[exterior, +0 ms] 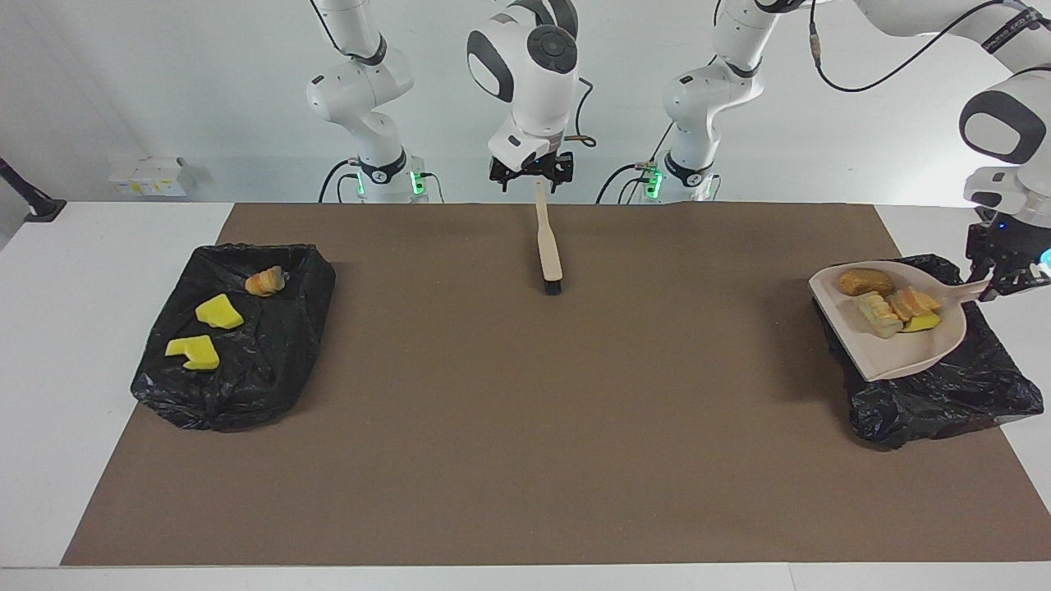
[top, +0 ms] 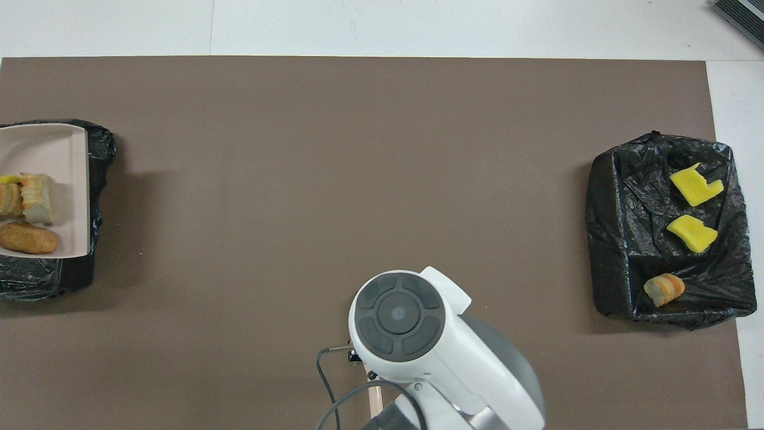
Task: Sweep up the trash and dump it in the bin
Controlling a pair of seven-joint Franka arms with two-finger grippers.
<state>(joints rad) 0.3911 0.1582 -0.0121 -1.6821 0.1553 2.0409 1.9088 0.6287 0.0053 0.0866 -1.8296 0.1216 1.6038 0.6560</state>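
A beige dustpan [exterior: 903,349] [top: 48,149] is raised over the black-lined bin [exterior: 944,394] [top: 101,140] at the left arm's end. It carries trash: a brown oval lump [exterior: 865,281] [top: 27,237], a tan piece [exterior: 877,314] [top: 37,197], an orange-striped piece [exterior: 907,304] and a yellow bit [exterior: 925,322]. My left gripper [exterior: 1006,283] is shut on the dustpan's handle. My right gripper [exterior: 532,179] stands open well above the beige brush [exterior: 547,246], whose black bristles rest on the mat. In the overhead view its wrist hides the gripper.
A second black-lined bin [exterior: 238,386] [top: 609,239] sits at the right arm's end. It holds two yellow foam pieces [exterior: 218,312] [top: 695,184] and an orange-striped piece [exterior: 264,281] [top: 664,289]. A brown mat [exterior: 525,427] covers the table.
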